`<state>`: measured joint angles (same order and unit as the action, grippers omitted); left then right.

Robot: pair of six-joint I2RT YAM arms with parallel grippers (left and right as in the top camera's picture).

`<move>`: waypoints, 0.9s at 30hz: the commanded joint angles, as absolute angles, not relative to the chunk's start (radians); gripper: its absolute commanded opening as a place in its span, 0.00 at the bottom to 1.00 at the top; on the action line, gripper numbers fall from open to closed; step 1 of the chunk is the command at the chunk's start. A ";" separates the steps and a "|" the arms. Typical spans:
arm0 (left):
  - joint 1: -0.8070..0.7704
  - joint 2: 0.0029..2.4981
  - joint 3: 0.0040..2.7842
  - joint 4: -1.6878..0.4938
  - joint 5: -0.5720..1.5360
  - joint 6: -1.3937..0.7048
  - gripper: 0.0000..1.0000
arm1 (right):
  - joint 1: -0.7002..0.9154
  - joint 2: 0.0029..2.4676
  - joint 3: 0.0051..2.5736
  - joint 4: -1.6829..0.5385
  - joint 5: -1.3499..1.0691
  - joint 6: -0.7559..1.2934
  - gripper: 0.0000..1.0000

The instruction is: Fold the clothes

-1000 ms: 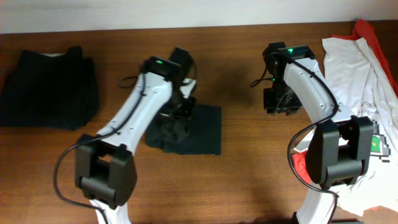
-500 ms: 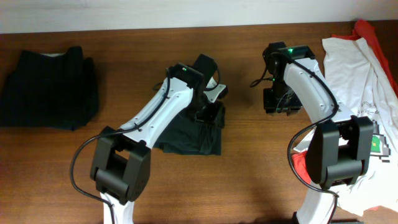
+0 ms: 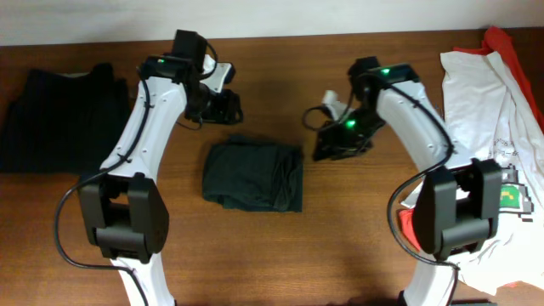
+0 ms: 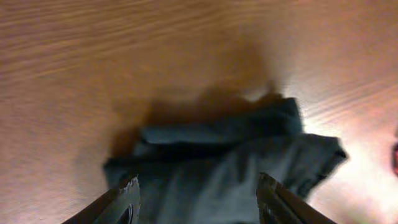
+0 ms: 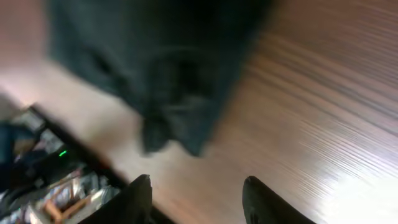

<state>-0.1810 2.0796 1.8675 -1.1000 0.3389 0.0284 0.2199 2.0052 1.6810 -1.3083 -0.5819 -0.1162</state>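
The wooden table (image 3: pixel 340 255) is filling the whole scene under both arms. Out past the right pincer's outer side, well apart from it, a white shirt (image 3: pixel 476 93) is sprawling loose and unfolded along the table's right end. A red cloth (image 3: pixel 508 41) is peeking out at its far corner. At the other end, outward of the left pincer and close beside that arm, a black stack (image 3: pixel 68 119) of cloth is sitting in a rough fold.

Between the two pincers, and a little nearer the robot than either, the folded dark shirt (image 3: pixel 253 176) is lying flat on the wood. It is a compact rectangle with soft creases running along it, and neither pincer is touching it.

The left pincer (image 3: pixel 223 105) is hovering beyond the shirt's far left corner, clear of the fabric. In its own camera its fingertips (image 4: pixel 129 196) are standing well apart with nothing caught between them, and the shirt's layered edges are showing beyond and below them.

The right pincer (image 3: pixel 327 144) is hanging just off the shirt's far right corner, angled toward it. Its fingers (image 5: pixel 142 196) are also parted and gripping nothing. That wrist view is blurring badly — only a dark smear of cloth is showing ahead of the tips.
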 commanded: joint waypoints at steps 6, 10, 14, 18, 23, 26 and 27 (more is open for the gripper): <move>-0.184 2.300 1.866 -1.154 0.292 0.093 0.60 | 0.462 2.063 1.685 -1.185 -0.685 -0.064 0.51; -0.184 2.352 1.866 -1.212 0.267 0.092 0.60 | 0.505 2.144 1.685 -1.188 -0.649 -0.059 0.51; -0.184 2.356 1.866 -1.324 0.184 0.092 0.60 | 0.509 2.220 1.685 -1.245 -0.514 -0.058 0.49; -0.181 2.356 1.866 -1.489 0.192 0.023 0.54 | 0.462 2.241 1.685 -1.279 -0.157 0.047 0.48; -0.204 2.345 1.866 -1.571 0.319 0.013 0.53 | 0.368 2.239 1.707 -1.222 0.092 0.098 0.48; -0.234 2.287 1.868 -1.518 0.337 0.016 0.52 | 0.344 2.236 1.774 -1.250 0.091 0.085 0.48; -0.244 2.241 1.873 -1.456 0.338 0.016 0.53 | 0.345 2.228 1.811 -1.276 0.100 0.084 0.48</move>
<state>-0.2157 2.3425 1.8656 -1.5326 0.2943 0.0257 0.3511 2.2307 1.7374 -1.2476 -0.0208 0.0715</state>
